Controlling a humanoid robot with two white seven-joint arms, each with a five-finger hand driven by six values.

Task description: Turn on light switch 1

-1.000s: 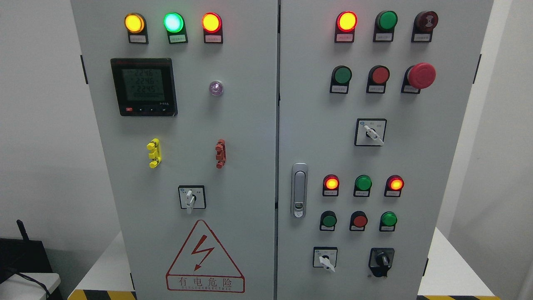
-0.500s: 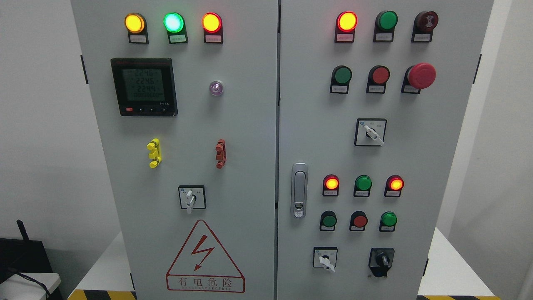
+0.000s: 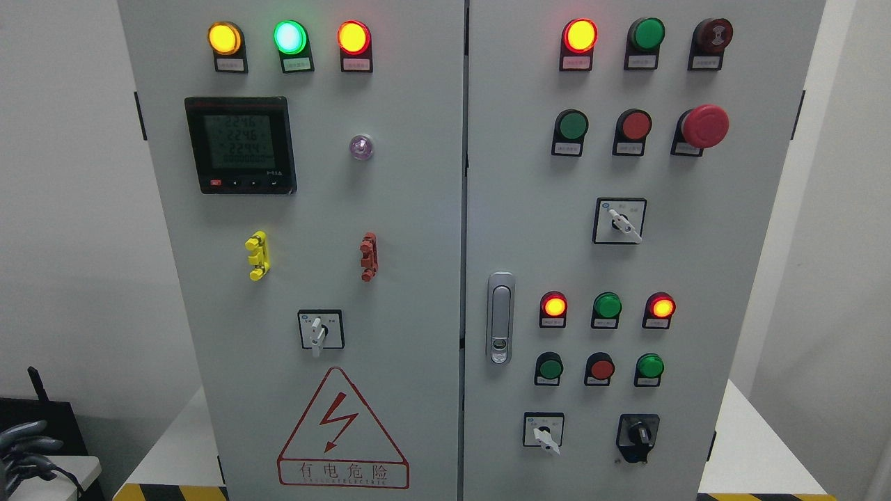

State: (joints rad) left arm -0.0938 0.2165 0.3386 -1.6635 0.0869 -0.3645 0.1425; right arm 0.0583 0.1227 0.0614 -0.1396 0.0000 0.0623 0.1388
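Switches (image 3: 617, 220) sit untouched on the cabinet (image 3: 418, 209); left hand (image 3: 24, 449), fingers loosely spread, holds nothing.

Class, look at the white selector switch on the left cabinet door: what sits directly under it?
Under the white selector switch sits a red triangular electrical warning sign with a lightning bolt and a line of characters. Nothing covers it; below the sign, the door runs out of frame.
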